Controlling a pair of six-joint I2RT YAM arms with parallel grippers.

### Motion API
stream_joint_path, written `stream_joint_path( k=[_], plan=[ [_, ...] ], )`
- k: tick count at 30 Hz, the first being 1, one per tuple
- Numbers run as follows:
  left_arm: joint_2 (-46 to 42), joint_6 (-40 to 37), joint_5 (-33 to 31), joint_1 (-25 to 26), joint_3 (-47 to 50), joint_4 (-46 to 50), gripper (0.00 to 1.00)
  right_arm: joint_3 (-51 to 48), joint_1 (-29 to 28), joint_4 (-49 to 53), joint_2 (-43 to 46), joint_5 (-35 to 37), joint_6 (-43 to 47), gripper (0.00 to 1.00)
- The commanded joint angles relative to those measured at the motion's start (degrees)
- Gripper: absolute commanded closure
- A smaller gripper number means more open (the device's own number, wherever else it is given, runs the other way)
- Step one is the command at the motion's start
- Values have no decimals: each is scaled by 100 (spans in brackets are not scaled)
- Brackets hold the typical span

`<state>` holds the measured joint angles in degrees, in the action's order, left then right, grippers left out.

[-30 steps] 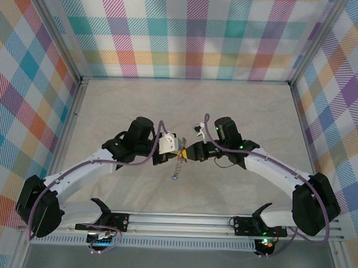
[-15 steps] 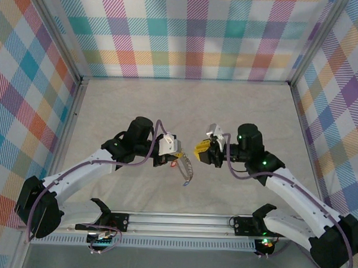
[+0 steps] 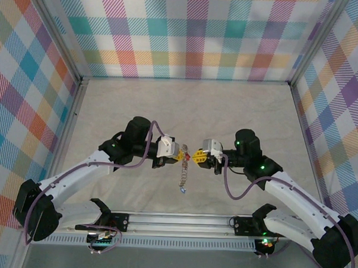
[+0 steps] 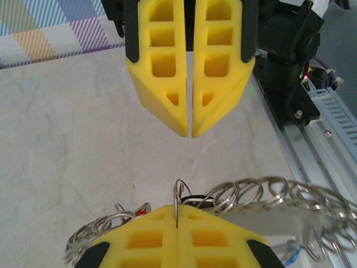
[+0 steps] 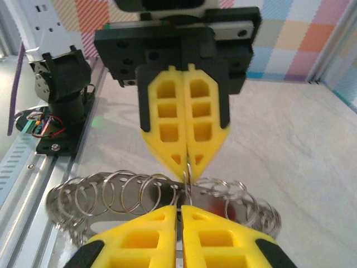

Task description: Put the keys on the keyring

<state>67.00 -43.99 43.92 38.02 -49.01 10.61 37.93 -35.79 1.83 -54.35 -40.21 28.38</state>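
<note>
Pinching the keyring (image 4: 177, 192) edge-on, the left gripper (image 4: 176, 216) has its fingers pressed fully together, with the thin wire loop standing up out of the tips. The chain (image 3: 183, 177) hangs from the ring below the tips. In the left wrist view its links fan out to one side of the fingers. The red key (image 4: 141, 210) sits tight against the other side of the left fingertips, bunched in with small rings. Cannot tell if it is threaded on or just caught in the bunch. The black key is too small to pick out for sure.

The right gripper (image 4: 189, 133) faces the left one tip to tip, just beyond the loop. From the left wrist view it is near the loop but not touching it. Its fingers are almost together with only a hairline slit, and nothing is seen between them.

Looks like the right side is lining up on the ring, with no handover or threading done yet.

Risks:
- Pushing in with the right tips this narrow would shove the wire sideways instead of taking it. That could twist the loop out of the left pinch.
- The loop is thin and held on a small patch of the pads, so any knock can spin it or let it slip.
- A swinging chain adds pull on the ring. A fast move could drag the whole bunch down onto the table (image 3: 239, 113).
- If the red key is not threaded, a jolt shakes it loose.
- The tips are very close together, so a small aiming error means finger hits finger.
</note>
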Motion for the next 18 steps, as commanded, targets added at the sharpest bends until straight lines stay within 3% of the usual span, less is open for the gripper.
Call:
stream_joint_path(
  k=[1,15,18],
  plan=[
    [-111,-119,317,-6,-165,-207,100,274,-165,186,-123,-272,468,88],
    [-129,-51,729,-10,-36,-464,100,338,-405,-126,-700,-3,401,88],
    [-126,-48,783,-5,-15,-478,100,273,-409,-203,-623,149,404,84]
  ],
)
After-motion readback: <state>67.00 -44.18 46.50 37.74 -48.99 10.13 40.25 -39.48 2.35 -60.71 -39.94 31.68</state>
